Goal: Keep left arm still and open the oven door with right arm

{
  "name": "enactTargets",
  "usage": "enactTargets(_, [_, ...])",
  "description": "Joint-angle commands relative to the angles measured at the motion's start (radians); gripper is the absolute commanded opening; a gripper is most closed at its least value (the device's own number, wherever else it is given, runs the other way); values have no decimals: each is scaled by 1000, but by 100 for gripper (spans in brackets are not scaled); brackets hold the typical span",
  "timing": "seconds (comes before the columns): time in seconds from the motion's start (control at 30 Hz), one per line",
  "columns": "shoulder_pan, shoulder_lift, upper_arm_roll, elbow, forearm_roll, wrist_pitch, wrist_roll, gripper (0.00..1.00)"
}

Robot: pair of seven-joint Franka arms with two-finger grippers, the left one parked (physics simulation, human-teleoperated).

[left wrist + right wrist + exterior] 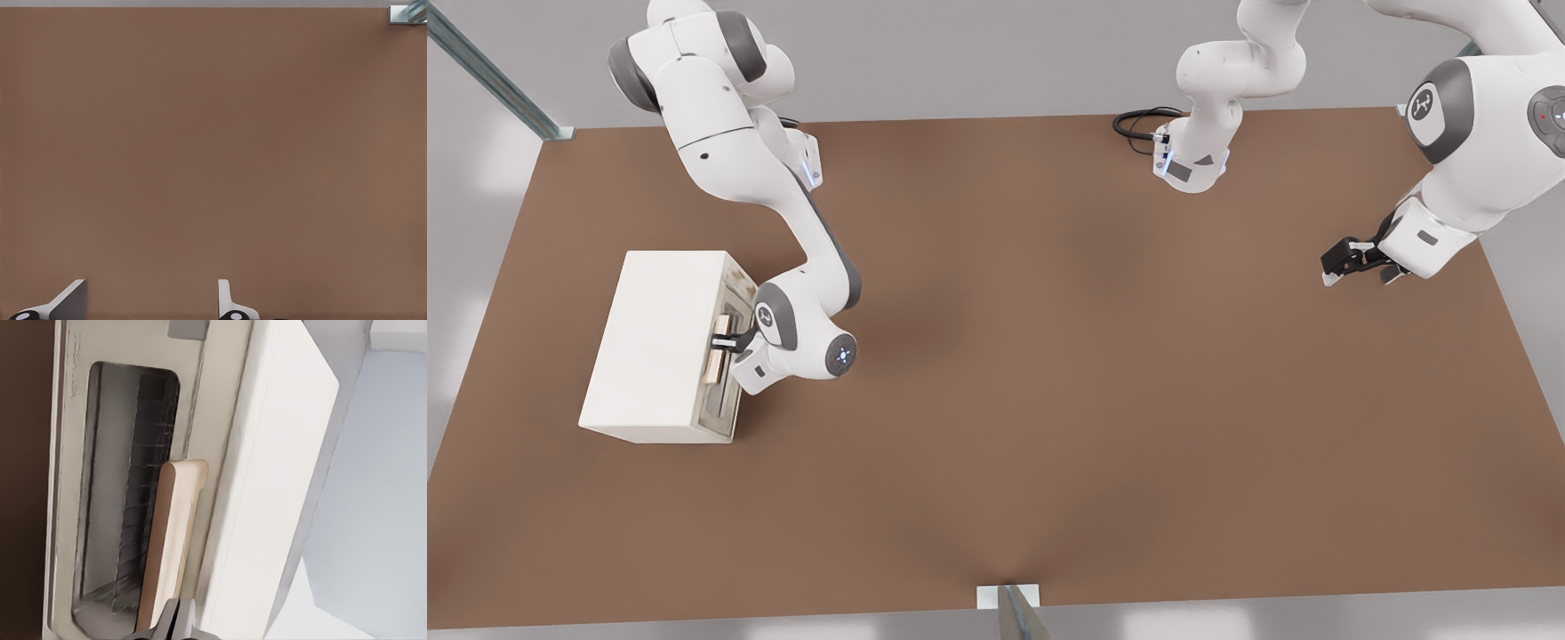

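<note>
— Where's the oven [656, 342]?

— On the brown surface [1049, 400], toward the front view's left, its door [727, 356] facing the right arm [783, 222].

— And the claw [723, 342]?

— Right at the tan handle [172, 547] across the door's window. Its dark fingers [175, 623] look pinched onto the bar.

— Door open?

— Seems tipped out a little along its top edge.

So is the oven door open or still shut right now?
Shut, or barely cracked: the oven door sits against the oven, with the gripper at its handle.
</note>
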Motion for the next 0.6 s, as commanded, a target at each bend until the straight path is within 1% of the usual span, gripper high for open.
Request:
enactTargets(0.0, [-2,-2,-2,-6,-1,17,124,0])
enactTargets(0.43, [0,1,-9,-20,-2,41,129,0])
enactTargets(0.57, [38,-2,-6,-10,2,46,141,0])
